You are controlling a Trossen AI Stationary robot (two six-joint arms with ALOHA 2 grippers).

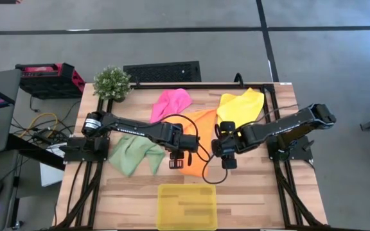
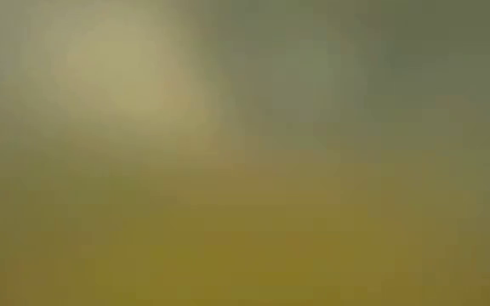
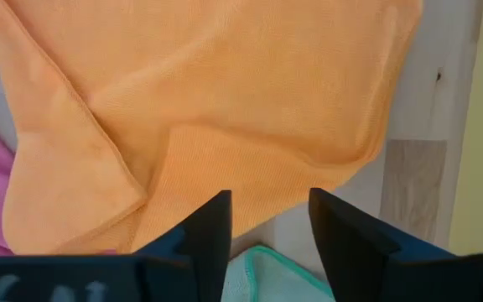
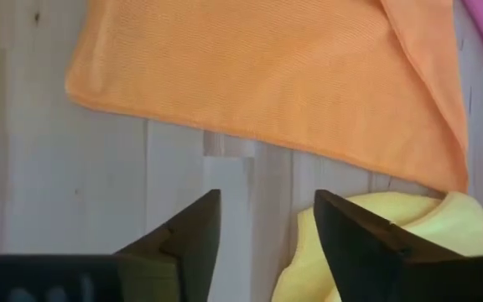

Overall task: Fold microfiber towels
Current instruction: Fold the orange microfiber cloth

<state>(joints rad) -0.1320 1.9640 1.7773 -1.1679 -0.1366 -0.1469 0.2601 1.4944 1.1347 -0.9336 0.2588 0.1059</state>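
An orange towel lies on the wooden table's middle, one corner turned over. A hot pink towel lies crumpled behind it. A bright yellow towel lies at the back right and a pale green towel at the left. My left gripper is open over the orange towel's left edge. My right gripper is open over bare wood by the towel's right edge. Neither holds anything. The low view is a blur.
A translucent yellow tray stands at the table's near edge, in front of the orange towel. A small potted plant stands at the back left corner. Bare wood lies on both sides of the tray.
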